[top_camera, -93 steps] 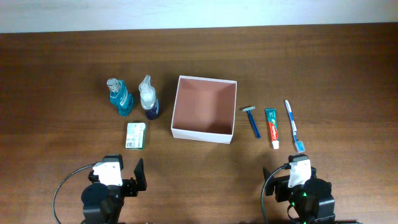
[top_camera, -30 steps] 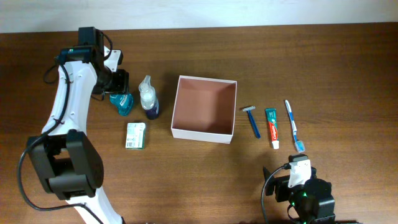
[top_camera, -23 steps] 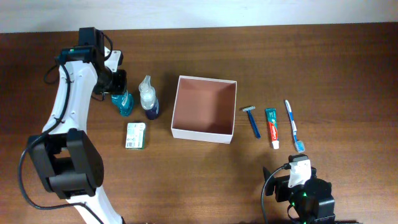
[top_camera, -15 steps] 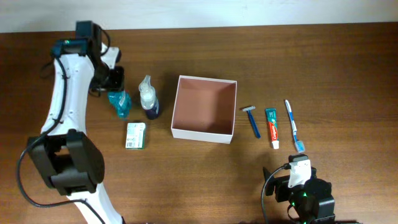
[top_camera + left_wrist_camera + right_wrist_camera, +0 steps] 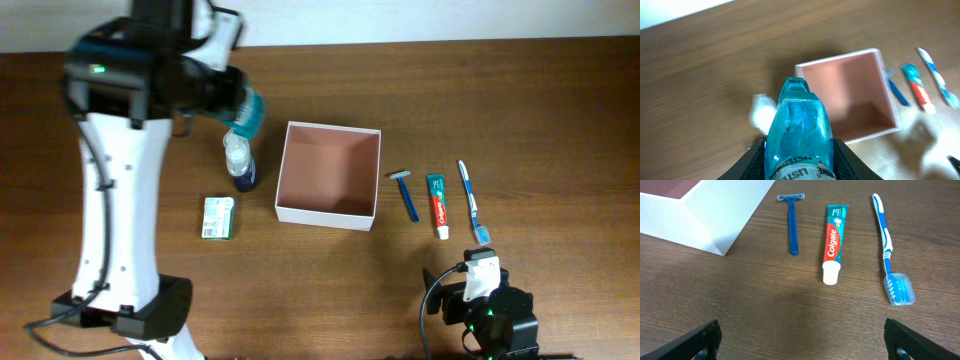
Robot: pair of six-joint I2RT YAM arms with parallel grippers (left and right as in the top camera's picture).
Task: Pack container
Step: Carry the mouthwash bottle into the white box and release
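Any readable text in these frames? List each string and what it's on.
"Colgate": on the toothpaste tube, right wrist view.
"...INE LISTE...": partial, on the label of the blue bottle, cut off by the left wrist frame edge.
Green-and-white packet: print too small to read.

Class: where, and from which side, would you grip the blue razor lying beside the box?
Probably the mid-handle of the blue plastic razor, from straight above, squeezing across its width: it lies flat and slim, with bare brown wooden table either side.
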